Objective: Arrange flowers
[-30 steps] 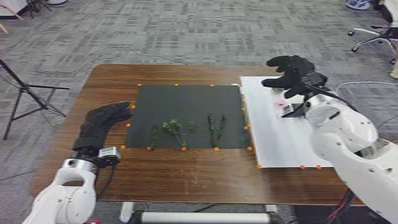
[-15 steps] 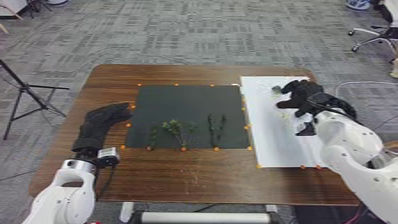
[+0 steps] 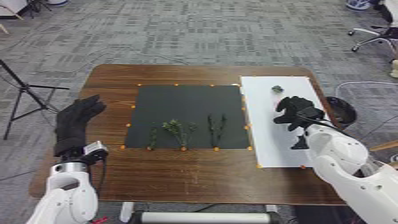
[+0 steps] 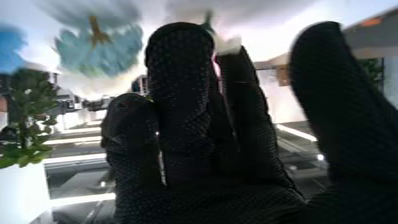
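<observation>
My right hand (image 3: 298,111) is over the white sheet (image 3: 275,155) at the table's right side. In the right wrist view, the fingers of that hand (image 4: 191,150) are straight, with the thumb standing apart and nothing between them. A pale blue flower (image 4: 98,50) and green leaves (image 4: 34,115) show beside them, blurred. On the white sheet, a small green bloom (image 3: 277,89) lies beyond the hand, which may hide other flowers. Leafy stems (image 3: 178,131) and thin green stems (image 3: 216,129) lie along the near part of the dark mat (image 3: 182,102). My left hand (image 3: 78,117) has relaxed fingers, left of the mat.
Small orange markers edge the dark mat and the white sheet. A dark round object (image 3: 342,111) is beyond the table's right edge, close to my right forearm. A black tripod (image 3: 31,92) stands on the floor at the left.
The right hand has come nearer from the far end of the white sheet, uncovering the small green bloom. My left hand has shifted left, away from the mat.
</observation>
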You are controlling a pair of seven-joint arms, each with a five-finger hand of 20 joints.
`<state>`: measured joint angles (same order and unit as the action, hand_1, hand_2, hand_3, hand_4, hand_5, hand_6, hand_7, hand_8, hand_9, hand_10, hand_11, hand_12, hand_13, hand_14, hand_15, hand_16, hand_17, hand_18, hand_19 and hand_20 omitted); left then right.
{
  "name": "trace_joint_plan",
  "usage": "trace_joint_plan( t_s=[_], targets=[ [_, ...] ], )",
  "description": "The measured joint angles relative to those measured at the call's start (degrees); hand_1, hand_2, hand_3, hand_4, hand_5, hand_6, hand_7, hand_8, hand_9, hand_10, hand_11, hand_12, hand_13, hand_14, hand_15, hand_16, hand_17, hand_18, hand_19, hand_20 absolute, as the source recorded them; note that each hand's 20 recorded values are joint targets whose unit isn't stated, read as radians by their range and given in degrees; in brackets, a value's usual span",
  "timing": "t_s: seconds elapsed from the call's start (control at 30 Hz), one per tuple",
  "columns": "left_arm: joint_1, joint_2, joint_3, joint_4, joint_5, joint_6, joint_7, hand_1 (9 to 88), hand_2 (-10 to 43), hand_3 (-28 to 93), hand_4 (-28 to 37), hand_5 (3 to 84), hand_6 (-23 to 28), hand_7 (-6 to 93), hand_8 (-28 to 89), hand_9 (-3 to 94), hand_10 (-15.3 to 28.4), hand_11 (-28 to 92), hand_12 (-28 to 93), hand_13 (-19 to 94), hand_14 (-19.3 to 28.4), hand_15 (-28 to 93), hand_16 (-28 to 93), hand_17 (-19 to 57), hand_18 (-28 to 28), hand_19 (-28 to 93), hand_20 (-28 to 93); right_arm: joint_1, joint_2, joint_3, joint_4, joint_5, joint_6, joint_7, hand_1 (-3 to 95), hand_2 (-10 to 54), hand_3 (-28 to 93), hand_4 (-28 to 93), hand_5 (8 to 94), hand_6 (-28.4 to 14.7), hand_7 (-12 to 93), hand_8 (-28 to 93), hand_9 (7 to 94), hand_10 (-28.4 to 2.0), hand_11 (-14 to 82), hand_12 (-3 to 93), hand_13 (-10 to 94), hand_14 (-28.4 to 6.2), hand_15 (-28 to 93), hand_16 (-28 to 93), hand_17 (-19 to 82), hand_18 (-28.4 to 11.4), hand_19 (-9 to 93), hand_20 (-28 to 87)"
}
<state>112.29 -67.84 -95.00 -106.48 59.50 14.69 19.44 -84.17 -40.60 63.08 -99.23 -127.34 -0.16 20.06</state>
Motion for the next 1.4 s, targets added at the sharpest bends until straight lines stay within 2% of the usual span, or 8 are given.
trace_joint_plan(
  t_s=[0.13,0.23,0.47,0.6,0.73,0.97,1.2,1.4],
  targets=[
    [0.6,-0.26,-0.94,-0.10,0.54,-2.98,-1.19,25.1,9.3,67,-27.6,58.1,2.8,16.7,-7,56.4,15.3,23,15,47,19.0,27,2,11.0,12.5,12,22,0.0,-0.3,-1.3,1.4,-1.3,1.9,1.2,62.1,-9.5,53,-13,67.5,-2.5,16,13,77.2,-10.7,7.5,33.9,85,-4.4,46,34,55,-13.1,84,49],
    [0.9,-0.52,-0.98,-0.16,1.12,-4.22,-1.55,25.2,9.0,67,-27.2,58.1,2.8,16.8,-7,56.4,15.4,23,15,47,19.0,27,2,11.0,12.5,12,22,0.3,-0.5,-2.8,2.7,-2.2,6.7,1.5,65.7,-9.5,52,-13,74.0,-2.3,16,16,83.7,-9.3,7.2,37.0,88,-3.3,45,35,58,-12.0,84,49],
    [2.8,-0.97,-2.21,-1.34,1.77,-4.16,-1.72,25.7,8.3,67,-26.6,58.1,2.8,16.9,-7,56.4,15.3,23,15,47,19.2,28,2,11.2,12.5,13,22,0.5,-0.4,-4.7,3.9,-1.7,13.7,1.5,65.7,-9.5,54,-13,76.8,-2.6,16,15,86.1,-9.9,7.1,37.7,90,-2.8,44,36,59,-11.3,84,49],
    [5.6,-1.20,-5.11,-2.31,2.11,-4.00,-2.19,26.0,8.2,67,-26.5,58.2,2.8,17.1,-7,56.4,15.3,23,15,47,19.2,28,2,11.4,12.5,13,22,1.3,0.2,-6.3,1.4,0.2,17.0,1.0,65.2,-9.5,55,-13,77.3,-2.4,16,15,86.3,-9.8,6.9,37.9,90,-2.6,44,36,60,-11.1,84,49],
    [9.1,-1.53,-8.26,-2.53,2.49,-3.06,-2.50,26.0,8.2,67,-26.7,58.3,2.8,17.1,-7,56.6,15.2,23,15,47,19.2,28,2,11.5,12.4,13,22,5.2,1.0,-10.8,-3.1,4.2,19.0,-1.4,64.9,-9.5,55,-13,77.1,-1.9,16,15,86.0,-9.1,6.7,37.9,90,-2.4,44,37,59,-10.9,85,49],
    [13.0,-2.34,-10.49,-1.81,2.25,0.06,-2.69,24.9,9.3,67,-27.7,58.5,2.6,17.4,-7,56.7,15.2,23,15,47,19.0,27,2,11.5,12.3,12,22,21.0,-1.9,-25.0,-3.5,12.8,11.4,-13.1,64.1,-9.5,56,-14,76.6,-1.4,17,15,85.7,-8.6,6.3,37.9,89,-2.4,44,37,59,-10.6,85,49],
    [12.1,-2.45,-9.89,-0.25,2.19,0.10,-2.72,24.5,9.6,67,-28.2,58.6,2.7,17.3,-7,56.9,15.2,24,15,47,19.0,27,2,11.5,12.3,12,22,33.8,-11.0,-36.6,1.6,11.7,2.6,-17.9,63.7,-9.5,56,-14,76.3,-1.2,18,14,85.8,-8.7,6.2,37.8,89,-2.3,45,37,59,-10.5,85,50],
    [11.2,-2.37,-9.19,-0.14,2.02,0.10,-2.71,24.3,9.6,68,-28.2,58.5,2.7,17.4,-7,56.8,15.2,23,15,47,19.0,27,2,11.5,12.2,12,22,37.1,-19.2,-38.4,4.5,9.4,1.3,-19.3,63.7,-9.5,56,-15,76.1,-0.8,18,14,85.8,-8.8,6.1,37.7,89,-2.3,45,37,59,-10.7,85,50]
  ],
)
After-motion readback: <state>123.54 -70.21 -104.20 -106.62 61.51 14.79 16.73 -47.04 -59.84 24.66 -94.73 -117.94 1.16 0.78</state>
